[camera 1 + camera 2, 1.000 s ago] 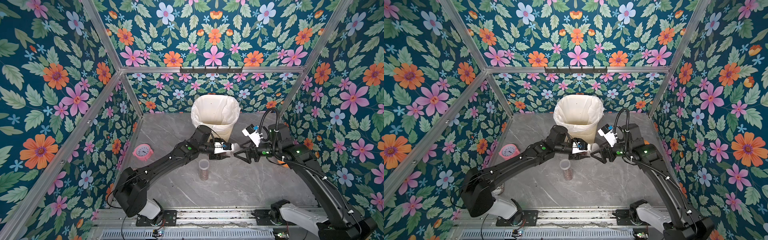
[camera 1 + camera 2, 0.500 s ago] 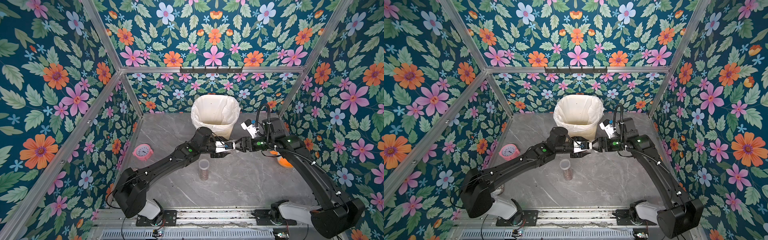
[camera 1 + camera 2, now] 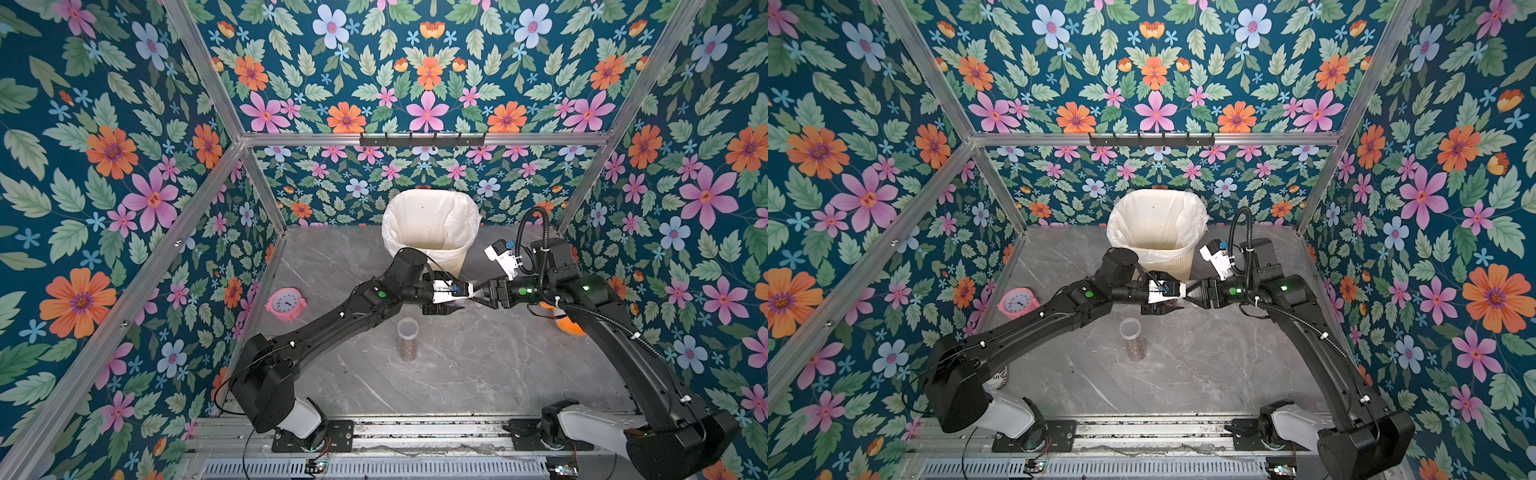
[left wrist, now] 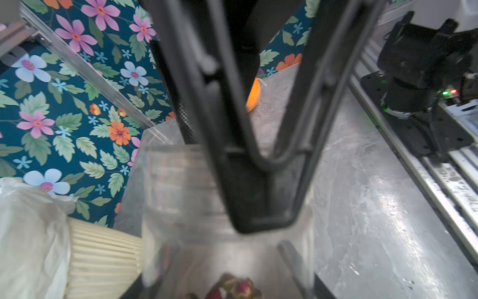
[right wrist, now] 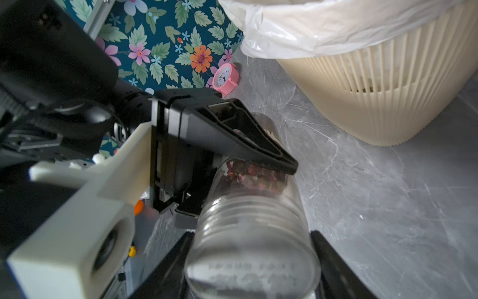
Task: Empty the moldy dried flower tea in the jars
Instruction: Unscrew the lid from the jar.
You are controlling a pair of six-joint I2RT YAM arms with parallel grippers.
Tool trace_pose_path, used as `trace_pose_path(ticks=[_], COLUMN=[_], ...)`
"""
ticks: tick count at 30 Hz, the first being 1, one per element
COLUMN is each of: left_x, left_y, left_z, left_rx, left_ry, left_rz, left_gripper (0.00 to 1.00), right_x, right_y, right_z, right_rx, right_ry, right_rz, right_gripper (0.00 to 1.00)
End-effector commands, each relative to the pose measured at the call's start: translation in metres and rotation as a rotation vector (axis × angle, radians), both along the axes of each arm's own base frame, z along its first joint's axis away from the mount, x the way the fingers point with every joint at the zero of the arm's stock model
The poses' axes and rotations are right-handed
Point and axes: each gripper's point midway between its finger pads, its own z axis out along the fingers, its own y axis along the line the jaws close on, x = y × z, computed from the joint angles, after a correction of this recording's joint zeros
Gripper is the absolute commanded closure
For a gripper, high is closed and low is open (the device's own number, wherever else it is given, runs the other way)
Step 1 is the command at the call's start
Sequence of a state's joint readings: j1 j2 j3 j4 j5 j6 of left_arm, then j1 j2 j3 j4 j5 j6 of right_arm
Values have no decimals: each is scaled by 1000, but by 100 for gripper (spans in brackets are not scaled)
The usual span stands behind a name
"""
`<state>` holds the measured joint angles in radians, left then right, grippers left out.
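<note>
My left gripper is shut on a clear jar and holds it on its side above the table, just in front of the bin. Reddish and pink dried flower tea lies inside it under the left finger. My right gripper meets it head-on, its fingers pressed on both sides of the jar's clear lid end. From the left wrist, the jar and a few buds show at the lower middle. A second narrow clear jar stands upright with tea at its bottom.
A cream ribbed bin with a white liner stands at the back middle. A pink clock sits by the left wall. An orange object lies under the right arm. A printed can peeks out behind the left arm's base.
My right gripper swung in toward the left gripper and its jaws narrowed round the lid end of the held jar. The left arm and the standing jar stayed put.
</note>
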<state>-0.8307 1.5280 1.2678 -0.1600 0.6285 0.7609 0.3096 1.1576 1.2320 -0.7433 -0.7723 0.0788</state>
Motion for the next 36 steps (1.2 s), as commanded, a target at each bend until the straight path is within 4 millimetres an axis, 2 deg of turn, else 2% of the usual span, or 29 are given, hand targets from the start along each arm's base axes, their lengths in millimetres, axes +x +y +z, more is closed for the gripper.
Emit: trace_pose_path(ticks=[1,6,18,19,20,21,22,25,28,32,36], left_x=[-14,-21,-21,-21,-20,-18,-17,-12,-4,8,9], left_y=[-4,-3,-2,-2,-3,-3,-3,-5,-6,-7,-7], left_z=[10,8,8,8,8,8,7,7,7,7,12], left_rx=[-30,-9,-4,-4,-4,-4,-5,-18,-31,-43,-76], left_ry=[65,101,132,130,127,122,115,76,29,-23,-51], left_rz=[-78,-104,-122,-121,-119,-113,-109,-79,-33,31,51], left_gripper=[50,50,51,51,51,51,51,51,51,51,52], right_x=[-12,-23,-69,-70,-69,-65,-62,-51,-39,-13,5], right_y=[2,1,-4,-5,-7,-8,-9,-8,-7,-6,-4], right_z=[-5,-8,-3,-4,-3,-2,0,11,17,15,16], right_rx=[-28,-47,-29,-39,-49,-54,-52,-19,-6,1,34], right_ry=[-83,-215,-577,-592,-599,-588,-575,-484,-341,-166,-34], right_rz=[112,192,365,364,355,323,294,204,142,19,-55], right_gripper=[54,60,61,58,47,30,21,4,2,4,7])
